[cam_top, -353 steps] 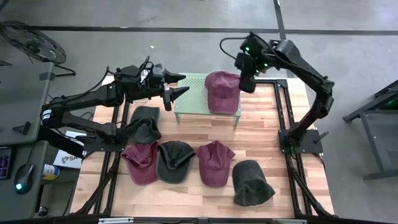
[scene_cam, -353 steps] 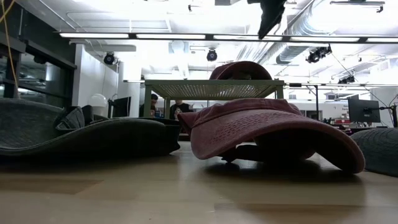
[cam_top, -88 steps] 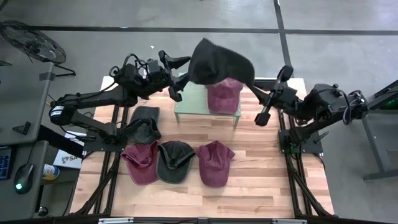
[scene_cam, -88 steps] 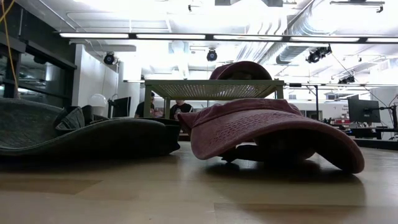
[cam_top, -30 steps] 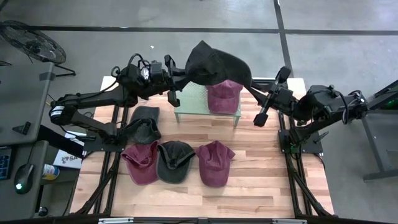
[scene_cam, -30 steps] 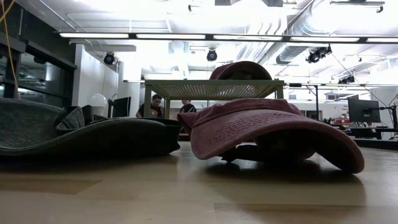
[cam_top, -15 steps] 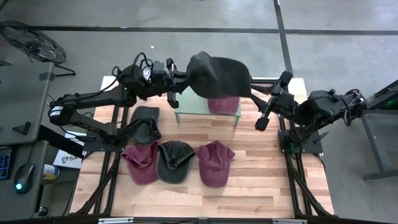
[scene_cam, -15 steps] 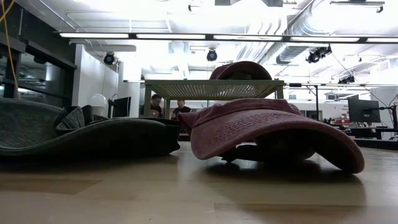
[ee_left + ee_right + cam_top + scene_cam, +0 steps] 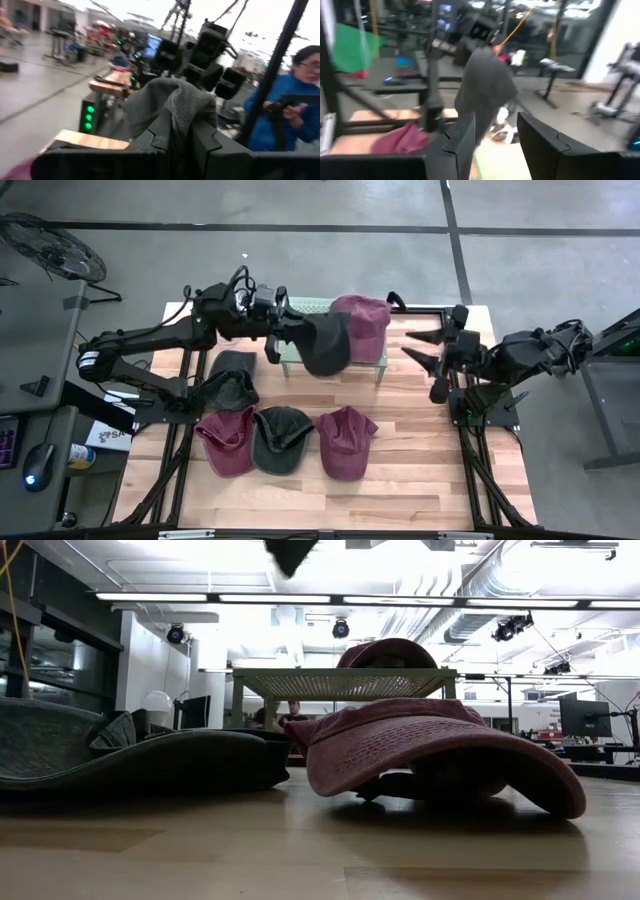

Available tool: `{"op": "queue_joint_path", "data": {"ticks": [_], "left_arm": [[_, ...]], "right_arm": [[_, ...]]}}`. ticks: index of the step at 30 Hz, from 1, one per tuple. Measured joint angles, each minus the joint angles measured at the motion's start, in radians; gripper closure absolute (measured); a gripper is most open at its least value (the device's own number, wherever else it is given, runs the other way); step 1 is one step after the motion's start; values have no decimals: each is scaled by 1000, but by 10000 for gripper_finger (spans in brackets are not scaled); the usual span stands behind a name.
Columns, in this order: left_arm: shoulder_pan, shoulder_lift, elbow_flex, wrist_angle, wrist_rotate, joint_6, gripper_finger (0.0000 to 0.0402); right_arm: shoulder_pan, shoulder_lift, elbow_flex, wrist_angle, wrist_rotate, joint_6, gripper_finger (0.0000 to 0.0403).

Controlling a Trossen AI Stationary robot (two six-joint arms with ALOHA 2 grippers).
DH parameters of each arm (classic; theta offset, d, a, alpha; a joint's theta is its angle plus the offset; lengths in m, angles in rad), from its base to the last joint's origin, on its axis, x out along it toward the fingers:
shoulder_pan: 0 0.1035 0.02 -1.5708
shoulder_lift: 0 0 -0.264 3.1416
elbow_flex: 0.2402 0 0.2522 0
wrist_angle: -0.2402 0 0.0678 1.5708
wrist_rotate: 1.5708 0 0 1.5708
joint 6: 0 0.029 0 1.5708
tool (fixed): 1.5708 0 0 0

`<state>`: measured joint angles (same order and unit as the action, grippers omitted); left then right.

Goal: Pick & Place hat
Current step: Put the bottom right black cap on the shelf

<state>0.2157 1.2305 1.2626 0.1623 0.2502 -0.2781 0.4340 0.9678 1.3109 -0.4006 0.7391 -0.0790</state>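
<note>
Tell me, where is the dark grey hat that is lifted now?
In the high view, the dark grey hat hangs from the left gripper above the green stand, just left of the maroon hat on it.

The left gripper (image 9: 277,327) is pinching a dark hat (image 9: 322,343), which is hanging over the green stand (image 9: 300,352) and covering part of it. A maroon hat (image 9: 366,320) is lying on the stand just beside the dark one. The right gripper (image 9: 424,356) is hovering with fingers spread at the table's (image 9: 420,470) right edge, apart from both hats. Nearer the front, four more hats are lying on the table: dark (image 9: 228,378), maroon (image 9: 227,440), dark (image 9: 280,438), maroon (image 9: 346,441).
</note>
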Motion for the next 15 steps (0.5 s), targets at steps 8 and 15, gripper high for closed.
{"op": "queue_joint_path", "data": {"ticks": [8,15], "left_arm": [[-67,30,180,-298,20,37,374],[-131,76,304,-554,-57,45,374]], "right_arm": [[-27,65,0,-20,-83,29,260],[-36,98,0,-30,-156,28,260]]}}
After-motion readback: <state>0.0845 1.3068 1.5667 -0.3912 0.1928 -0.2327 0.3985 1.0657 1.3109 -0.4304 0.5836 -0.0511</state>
